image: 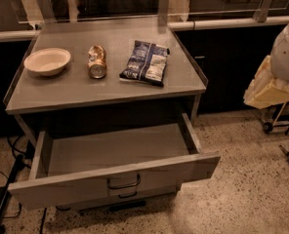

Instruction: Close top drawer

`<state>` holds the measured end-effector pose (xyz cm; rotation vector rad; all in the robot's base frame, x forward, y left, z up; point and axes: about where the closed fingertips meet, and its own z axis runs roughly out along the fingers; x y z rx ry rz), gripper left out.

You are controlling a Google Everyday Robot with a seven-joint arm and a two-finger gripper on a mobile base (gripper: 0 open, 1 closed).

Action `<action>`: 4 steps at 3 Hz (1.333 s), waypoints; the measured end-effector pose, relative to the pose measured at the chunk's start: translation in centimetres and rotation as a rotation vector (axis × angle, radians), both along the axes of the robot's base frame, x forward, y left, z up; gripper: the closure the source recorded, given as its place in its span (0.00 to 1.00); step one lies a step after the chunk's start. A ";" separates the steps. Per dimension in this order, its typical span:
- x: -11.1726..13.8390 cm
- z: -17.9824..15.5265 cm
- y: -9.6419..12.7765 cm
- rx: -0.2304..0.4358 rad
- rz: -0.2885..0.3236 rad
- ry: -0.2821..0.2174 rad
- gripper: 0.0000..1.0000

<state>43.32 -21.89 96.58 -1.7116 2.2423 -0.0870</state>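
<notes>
Plain greys, one dark blue bag, a speckled floor

The table (76,89) is flat grey metal; the top drawer (115,147) is the same plain grey, tray and front alike, with a small dark loop handle (123,183); the bowl (47,61) is pale cream, unpatterned; the crushed can (97,61) is gold-toned with a silvery end; the chip bag (145,62) is dark blue with white patches and print; the floor (252,194) is beige, flecked with dark specks; a white rounded shell (286,52) sits at the right edge above a pale yellow bundle (269,89); the pincer lies at the right edge of the view.
</notes>
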 end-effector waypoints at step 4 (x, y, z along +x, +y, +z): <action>1.4 -14.0 -2.8 0.020 -0.069 0.177 1.00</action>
